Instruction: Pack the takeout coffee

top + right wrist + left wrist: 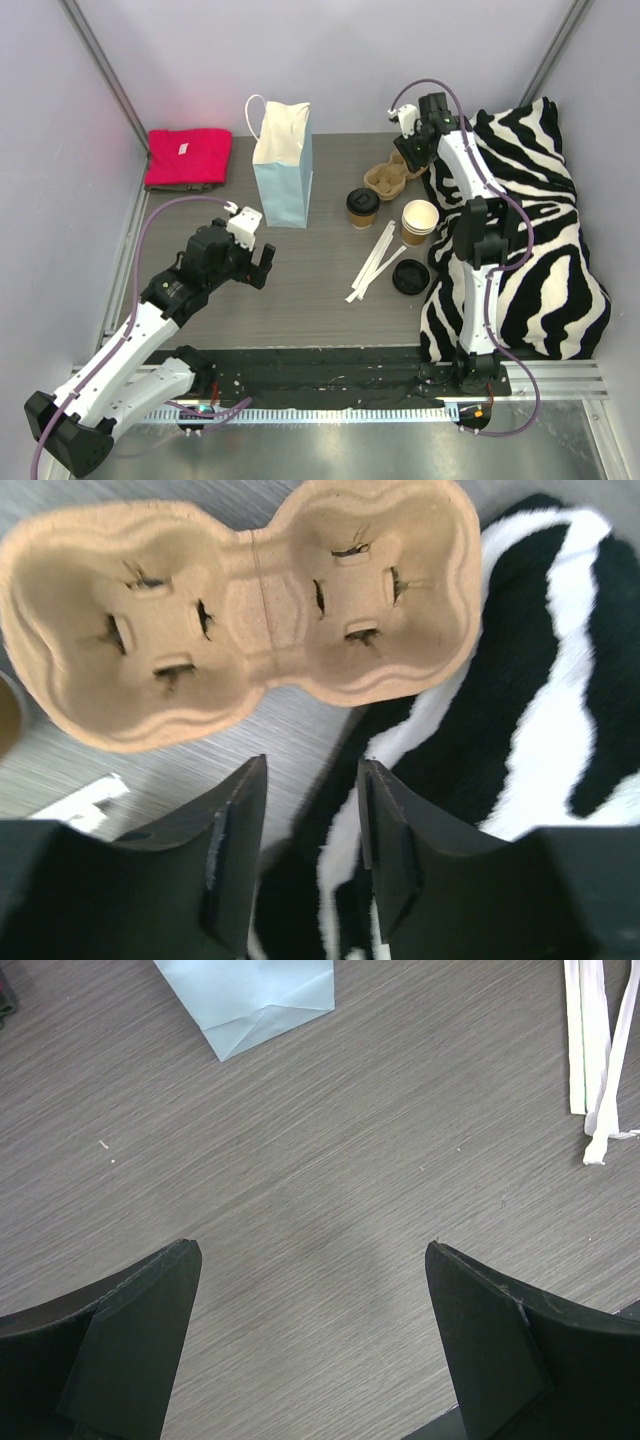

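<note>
Mid-table, just R of the pale blue bag (283,165): lidded takeout coffee (362,207), upright, black lid on, standing free, touched by nothing. Near it to the R, a stack of open cups (420,222), upright, no lid, pale rim showing. Closer to the arm bases, a loose black lid (410,277), flat on the table (320,300), right at the edge of the zebra cloth (540,260). Between coffee and lid, a few white sticks (375,262) lying slantwise. Behind the cups, pulp carrier (388,178), two wells, both facing up in the R wrist view.

Over there now w/ the R gripper (310,770): low by the near edge of the carrier, half over table, half over zebra cloth, jaws apart by a narrow gap, nothing btwn them, gripping nothing.

Across to the L gripper (310,1250): above bare woodgrain, near the bag's bottom corner, well apart from the coffee, jaws spread wide, holding nothing.

Far L corner: red cloth (188,157), folded.
</note>
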Tool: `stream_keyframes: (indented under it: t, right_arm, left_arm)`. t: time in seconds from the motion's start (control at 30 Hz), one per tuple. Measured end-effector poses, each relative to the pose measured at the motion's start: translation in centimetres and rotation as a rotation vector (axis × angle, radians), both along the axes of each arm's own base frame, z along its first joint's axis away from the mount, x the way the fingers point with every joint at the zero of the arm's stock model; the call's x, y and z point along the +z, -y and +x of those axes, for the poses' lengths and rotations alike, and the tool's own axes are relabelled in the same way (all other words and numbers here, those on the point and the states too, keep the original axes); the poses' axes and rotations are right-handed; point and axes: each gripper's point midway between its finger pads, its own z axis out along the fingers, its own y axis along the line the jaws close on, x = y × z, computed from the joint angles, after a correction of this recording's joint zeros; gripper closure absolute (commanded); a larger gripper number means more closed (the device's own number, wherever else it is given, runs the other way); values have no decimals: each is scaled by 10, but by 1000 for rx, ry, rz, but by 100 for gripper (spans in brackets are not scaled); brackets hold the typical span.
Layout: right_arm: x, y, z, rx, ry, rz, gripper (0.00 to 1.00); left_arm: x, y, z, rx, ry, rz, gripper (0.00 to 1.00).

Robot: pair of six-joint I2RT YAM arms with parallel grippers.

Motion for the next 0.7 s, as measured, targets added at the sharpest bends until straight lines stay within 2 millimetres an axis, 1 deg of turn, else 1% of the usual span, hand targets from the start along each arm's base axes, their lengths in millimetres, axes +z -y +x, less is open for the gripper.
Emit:
stream_keyframes:
  t: [0.13,0.23,0.33,0.43,0.5,0.57,0.7]
  right_arm:
    - [-1,6,3,94,10,-57,53]
    - [-6,11,6,137,8,-85,53]
    - [-17,13,11,175,-4,-109,54]
    - [-32,16,9,202,-38,-128,54]
    - [-37,18,8,215,-52,-136,54]
    - [-40,18,8,224,-57,-141,54]
    - [-38,17,10,231,-49,-138,55]
  left_arm:
    - [0,0,0,-1,-1,0,0]
    - [0,0,0,-2,-2,-1,0]
    - [0,0,0,-3,-2,-1,0]
    - [0,1,-1,-6,-3,-3,0]
    - [-1,1,-1,-7,-4,-3,0]
    - [-2,1,-1,-7,-7,-2,0]
    - [-3,1,-1,-7,-11,0,0]
